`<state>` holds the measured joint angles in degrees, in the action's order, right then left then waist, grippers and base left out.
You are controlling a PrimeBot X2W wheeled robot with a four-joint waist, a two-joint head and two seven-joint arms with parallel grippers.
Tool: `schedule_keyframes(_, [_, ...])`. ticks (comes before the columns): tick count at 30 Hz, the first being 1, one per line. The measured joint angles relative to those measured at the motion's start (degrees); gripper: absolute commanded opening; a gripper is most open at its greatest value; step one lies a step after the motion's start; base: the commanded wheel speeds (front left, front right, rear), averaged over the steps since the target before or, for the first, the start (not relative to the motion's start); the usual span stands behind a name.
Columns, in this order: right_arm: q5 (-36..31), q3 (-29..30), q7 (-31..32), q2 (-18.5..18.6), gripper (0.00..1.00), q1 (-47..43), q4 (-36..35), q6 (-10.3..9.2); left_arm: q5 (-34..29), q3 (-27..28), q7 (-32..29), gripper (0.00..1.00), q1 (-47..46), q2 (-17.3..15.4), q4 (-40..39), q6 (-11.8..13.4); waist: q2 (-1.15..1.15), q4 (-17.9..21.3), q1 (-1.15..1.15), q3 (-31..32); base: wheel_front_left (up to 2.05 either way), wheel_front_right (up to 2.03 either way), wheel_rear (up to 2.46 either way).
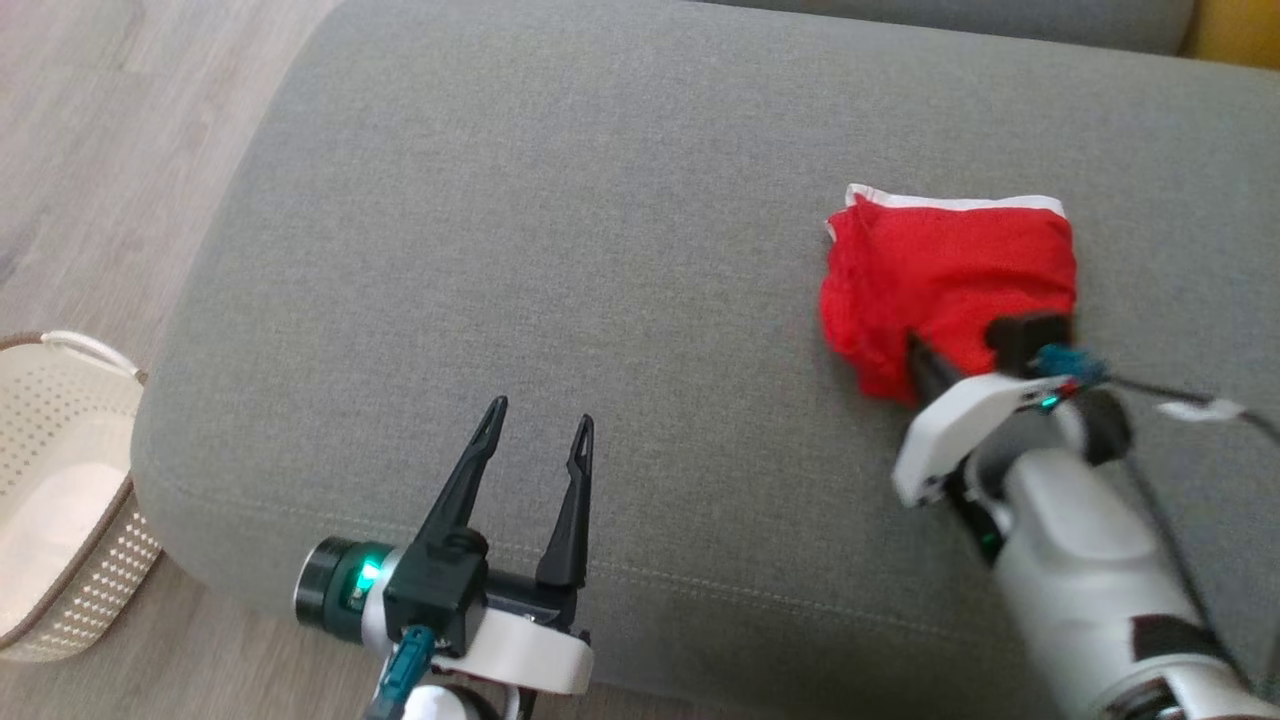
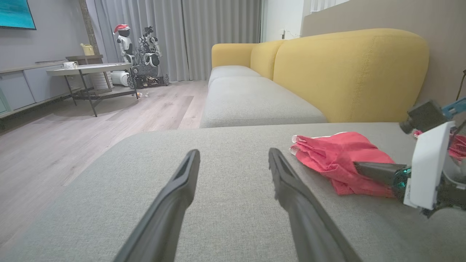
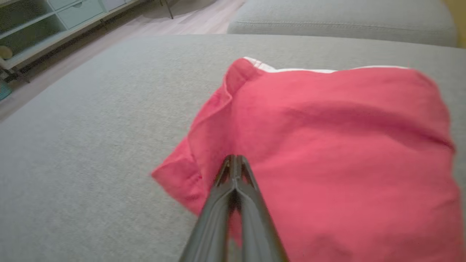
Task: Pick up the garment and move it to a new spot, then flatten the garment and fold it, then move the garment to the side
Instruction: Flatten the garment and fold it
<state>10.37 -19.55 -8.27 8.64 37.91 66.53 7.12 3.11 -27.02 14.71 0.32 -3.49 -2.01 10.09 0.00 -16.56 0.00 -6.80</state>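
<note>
To the left of the left gripper [image 1: 540, 413], lower than it and beside the sofa, a pale perforated basket [image 1: 100, 585] with a brown rim stood on the wooden floor [image 1: 90, 120]. The left gripper hovered over the near edge of the grey sofa seat [image 1: 640, 200], with its two dark fingers spread apart and holding nothing. Far ahead of its fingertips, in its wrist view, were a round table [image 2: 87, 68], a small robot [image 2: 123, 40] with a red cap, and grey curtains [image 2: 182, 36]. Ahead and to its right rose the yellow backrest [image 2: 349, 72]. Bare grey seat lay between the left gripper and the garment [image 1: 950, 270]. The garment rested on the seat well to the right of the left gripper and directly at the tips of the right gripper [image 3: 235, 160]. It was red, of thin cloth with a fine mesh look, and folded into a rough square packet. A narrow white band ran along its far edge, and loose creased layers showed on its left side. The right gripper's fingers were pressed together over the cloth at the near left part of the garment. Behind this gripper a dark cable [image 1: 1150, 388] carried a small white label [image 1: 1210, 408], and its writing was too small to read.
</note>
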Motion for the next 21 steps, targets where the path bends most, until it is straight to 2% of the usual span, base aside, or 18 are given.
schedule_keyframes(4, [1.3,-3.8,-2.2,-3.0,0.0,-0.1,1.7,0.0,0.6,0.1,0.0,1.0,0.0,0.0,0.2,0.0,0.0,0.3,0.0,0.8,0.0,0.0,0.0])
schedule_keyframes(8, [4.2,-9.8,-3.0,-4.4,0.0,-1.1,1.2,0.0,0.6,0.2,0.0,1.0,0.1,0.0,0.5,0.0,0.0,1.3,0.0,1.8,0.0,0.0,0.0])
schedule_keyframes(13, [12.9,-19.7,-3.6,-4.6,0.0,-7.9,-6.4,0.0,0.5,0.3,0.0,1.0,0.5,0.1,0.7,0.0,0.0,2.6,0.0,3.8,0.0,0.0,0.0])
schedule_keyframes(15, [14.7,-21.1,-4.7,-4.9,0.0,-9.5,-7.9,0.0,0.5,0.9,0.0,1.0,1.1,0.1,0.6,0.1,0.0,3.3,0.0,4.8,0.0,0.0,0.0])
schedule_keyframes(16, [14.8,-21.1,-5.2,-4.9,0.35,-9.8,-8.5,0.0,0.5,1.3,0.0,1.0,1.5,0.1,0.5,0.1,0.0,3.6,0.0,5.4,0.0,0.0,0.0])
schedule_keyframes(17, [14.8,-20.8,-5.6,-4.9,1.0,-10.0,-9.3,0.0,0.6,1.9,0.0,1.0,2.0,0.1,0.3,0.1,0.0,3.9,0.0,6.2,0.0,0.0,0.0])
schedule_keyframes(19, [14.2,-17.5,-5.8,-4.2,1.0,-10.6,-13.5,0.0,1.8,3.4,0.0,1.0,3.4,0.1,-0.2,0.4,0.0,4.8,0.0,7.6,0.0,0.0,0.0])
schedule_keyframes(21, [11.7,-12.5,-6.0,-2.8,1.0,-12.1,-21.0,0.0,3.2,5.3,0.0,1.0,5.2,0.1,-0.1,0.5,0.0,6.0,0.0,8.5,0.0,0.0,0.0])
